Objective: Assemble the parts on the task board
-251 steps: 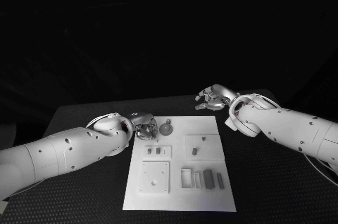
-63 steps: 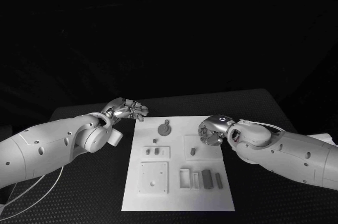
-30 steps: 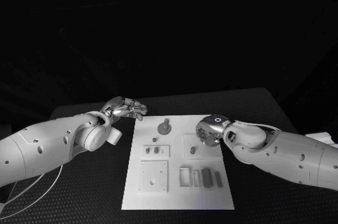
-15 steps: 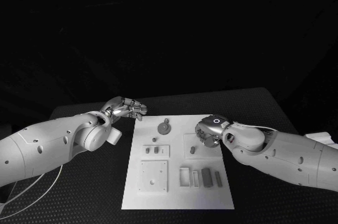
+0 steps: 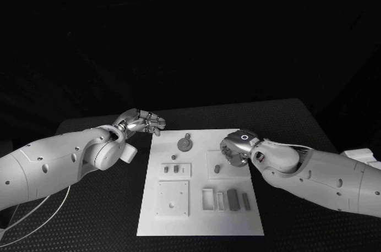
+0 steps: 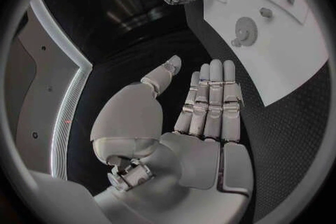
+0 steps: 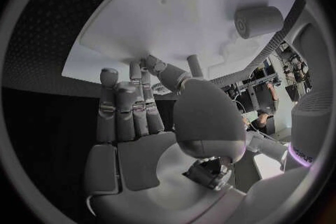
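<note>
Black table (image 5: 301, 197), white task board (image 5: 199, 219) mid-frame. Right hand (image 5: 235, 150) hangs over its right side, fingers apart, empty; could knock the small peg (image 5: 217, 168). Left hand (image 5: 145, 121) flat, empty, upper left.

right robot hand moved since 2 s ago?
Yes, slightly: the right robot hand has crept inward over the task board, closer to the round part.
</note>
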Tool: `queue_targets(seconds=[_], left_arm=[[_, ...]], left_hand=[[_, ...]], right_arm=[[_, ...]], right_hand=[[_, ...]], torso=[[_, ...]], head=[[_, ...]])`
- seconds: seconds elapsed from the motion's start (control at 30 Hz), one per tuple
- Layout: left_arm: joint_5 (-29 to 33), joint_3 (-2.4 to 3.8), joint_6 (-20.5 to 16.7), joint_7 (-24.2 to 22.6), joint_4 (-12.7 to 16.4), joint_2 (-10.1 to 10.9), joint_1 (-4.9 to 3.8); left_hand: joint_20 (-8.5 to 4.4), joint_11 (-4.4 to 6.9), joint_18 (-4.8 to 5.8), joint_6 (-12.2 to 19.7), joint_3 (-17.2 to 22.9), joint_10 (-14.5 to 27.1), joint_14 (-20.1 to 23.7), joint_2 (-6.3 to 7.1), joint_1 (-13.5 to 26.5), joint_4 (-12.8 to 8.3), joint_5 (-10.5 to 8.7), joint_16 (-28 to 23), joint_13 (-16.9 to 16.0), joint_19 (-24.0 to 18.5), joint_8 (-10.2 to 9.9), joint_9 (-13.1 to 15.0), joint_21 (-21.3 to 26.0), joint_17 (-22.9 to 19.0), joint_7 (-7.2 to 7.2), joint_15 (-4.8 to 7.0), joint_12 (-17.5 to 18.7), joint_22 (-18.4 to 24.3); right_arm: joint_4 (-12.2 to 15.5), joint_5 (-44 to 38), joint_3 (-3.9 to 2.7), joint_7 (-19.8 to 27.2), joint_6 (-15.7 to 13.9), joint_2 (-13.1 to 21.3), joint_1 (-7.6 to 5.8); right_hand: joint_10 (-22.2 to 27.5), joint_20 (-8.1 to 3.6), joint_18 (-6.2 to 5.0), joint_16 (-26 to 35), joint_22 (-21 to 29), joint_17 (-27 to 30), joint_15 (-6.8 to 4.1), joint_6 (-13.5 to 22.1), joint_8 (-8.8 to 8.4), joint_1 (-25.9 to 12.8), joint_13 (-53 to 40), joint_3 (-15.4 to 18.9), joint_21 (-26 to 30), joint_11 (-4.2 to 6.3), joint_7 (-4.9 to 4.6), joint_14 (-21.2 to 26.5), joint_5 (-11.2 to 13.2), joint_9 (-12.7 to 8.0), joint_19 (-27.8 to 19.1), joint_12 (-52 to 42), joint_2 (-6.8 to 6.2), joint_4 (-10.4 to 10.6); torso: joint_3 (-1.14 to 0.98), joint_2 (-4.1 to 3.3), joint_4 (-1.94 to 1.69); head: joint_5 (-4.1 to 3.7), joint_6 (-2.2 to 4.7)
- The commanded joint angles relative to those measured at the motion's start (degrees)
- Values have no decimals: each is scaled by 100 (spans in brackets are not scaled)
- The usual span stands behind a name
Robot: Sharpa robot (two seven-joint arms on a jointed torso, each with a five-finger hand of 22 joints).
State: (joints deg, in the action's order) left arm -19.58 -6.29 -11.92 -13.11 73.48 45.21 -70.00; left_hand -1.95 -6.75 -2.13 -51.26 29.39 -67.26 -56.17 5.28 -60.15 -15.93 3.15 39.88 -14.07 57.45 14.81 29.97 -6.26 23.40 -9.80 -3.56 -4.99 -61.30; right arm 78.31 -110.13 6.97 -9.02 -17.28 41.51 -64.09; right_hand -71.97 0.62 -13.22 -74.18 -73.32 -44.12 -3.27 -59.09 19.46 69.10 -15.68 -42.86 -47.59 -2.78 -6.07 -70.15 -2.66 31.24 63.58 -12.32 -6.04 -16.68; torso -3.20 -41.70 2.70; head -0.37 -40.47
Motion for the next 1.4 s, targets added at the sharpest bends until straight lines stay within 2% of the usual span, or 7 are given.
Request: queue_targets(seconds=[0.03,0.2,0.47,0.9,1.27,1.4], left_arm=[[35,4,-15,-39,1,-10,-5],[35,4,-20,-39,-3,-12,-5],[35,4,-22,-41,-24,-14,-5],[35,4,-13,-37,-29,-6,-5],[35,4,-7,-29,-29,-3,-5],[35,4,-9,-32,-29,-11,-5]], left_hand=[[-2,-3,-17,17,-24,-36,-32,-53,-13,-5,-1,-32,7,31,35,-7,28,10,-4,2,22,8],[-5,-2,-16,17,-24,-39,-42,-54,-14,-4,-1,-36,8,38,36,-9,28,20,-4,6,21,8],[-9,-1,-15,16,-23,-42,-52,-55,-14,-2,0,-42,10,46,39,-12,30,31,-3,9,21,8],[-11,0,-13,16,-23,-44,-57,-55,-14,0,0,-47,11,50,41,-14,32,40,-3,11,20,8],[-13,0,-12,16,-24,-43,-60,-53,-15,0,0,-53,13,53,42,-16,34,47,-3,13,22,8],[-14,-1,-11,17,-24,-43,-61,-52,-16,-1,0,-55,14,54,42,-17,35,50,-3,13,22,9]], right_arm=[[-1,-50,49,-40,136,22,68],[57,-41,30,-39,92,63,66],[160,-17,-76,-37,61,112,53],[337,98,-172,-6,103,184,-53],[703,462,-296,49,110,316,-125],[887,629,-303,139,-18,284,-125]], right_hand=[[-41,-60,-178,38,-10,-11,-28,-60,27,124,-14,-37,-3,-4,2,-35,-19,15,94,-21,47,0],[-56,-66,-178,40,-13,-17,-34,-67,35,123,-22,-39,-5,2,6,-45,-19,29,107,-18,43,1],[-69,-71,-178,43,-15,-22,-39,-71,40,121,-30,-40,-6,7,9,-53,-19,43,118,-14,37,2],[-83,-75,-178,48,-18,-27,-45,-76,47,116,-39,-41,-5,12,12,-60,-19,57,126,-9,27,3],[-88,-76,-178,52,-19,-30,-47,-78,49,112,-43,-42,-3,15,13,-62,-19,64,129,-6,25,4],[-89,-76,-178,54,-19,-31,-48,-76,49,110,-45,-44,-2,15,13,-61,-19,67,129,-3,28,5]], torso=[[-3,0,3],[-3,0,5],[0,2,6],[2,0,4],[6,1,8],[5,3,2]], head=[[10,-6],[14,-8],[17,-2],[12,4],[32,5],[68,8]])
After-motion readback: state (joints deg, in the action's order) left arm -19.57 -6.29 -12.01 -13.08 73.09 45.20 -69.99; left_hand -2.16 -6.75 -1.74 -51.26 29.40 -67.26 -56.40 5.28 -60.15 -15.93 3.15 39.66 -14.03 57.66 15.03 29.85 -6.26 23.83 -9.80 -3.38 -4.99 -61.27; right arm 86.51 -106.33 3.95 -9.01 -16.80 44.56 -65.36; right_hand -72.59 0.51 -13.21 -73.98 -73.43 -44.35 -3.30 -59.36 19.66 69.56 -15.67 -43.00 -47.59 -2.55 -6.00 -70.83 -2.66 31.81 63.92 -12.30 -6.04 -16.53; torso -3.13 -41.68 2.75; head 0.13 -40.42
